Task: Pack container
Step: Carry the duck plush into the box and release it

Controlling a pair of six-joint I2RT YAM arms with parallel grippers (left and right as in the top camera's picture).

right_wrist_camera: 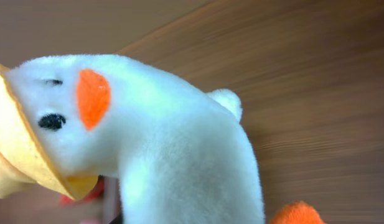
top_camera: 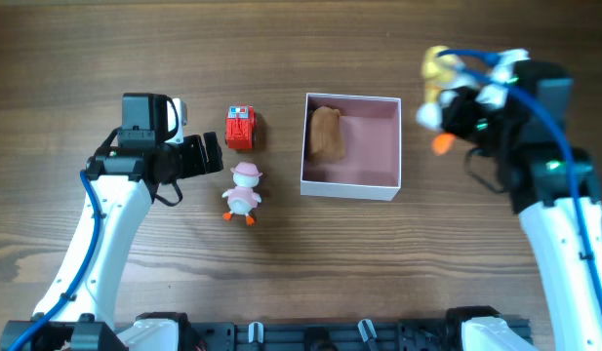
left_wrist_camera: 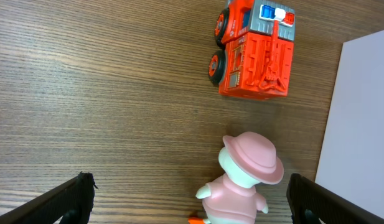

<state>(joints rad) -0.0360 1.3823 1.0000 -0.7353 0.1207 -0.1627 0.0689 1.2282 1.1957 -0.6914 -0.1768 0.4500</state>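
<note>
The container (top_camera: 351, 187) is a white square box with a pink inside, at the table's middle. A brown toy (top_camera: 327, 134) lies along its left side. My right gripper (top_camera: 449, 109) is shut on a white plush duck (top_camera: 432, 73) with a yellow hat and orange feet, held just right of the container. The plush (right_wrist_camera: 179, 143) fills the right wrist view and hides the fingers. My left gripper (top_camera: 211, 154) is open and empty, left of a pink-hatted duck figure (top_camera: 244, 190) and a red fire truck (top_camera: 241, 128). The figure (left_wrist_camera: 244, 180) is clear of the open fingers (left_wrist_camera: 190, 194).
The fire truck (left_wrist_camera: 254, 53) stands on its wheels just left of the container's white wall (left_wrist_camera: 360, 124). Bare wooden table (top_camera: 301, 273) surrounds the objects. Both arm bases stand at the near edge.
</note>
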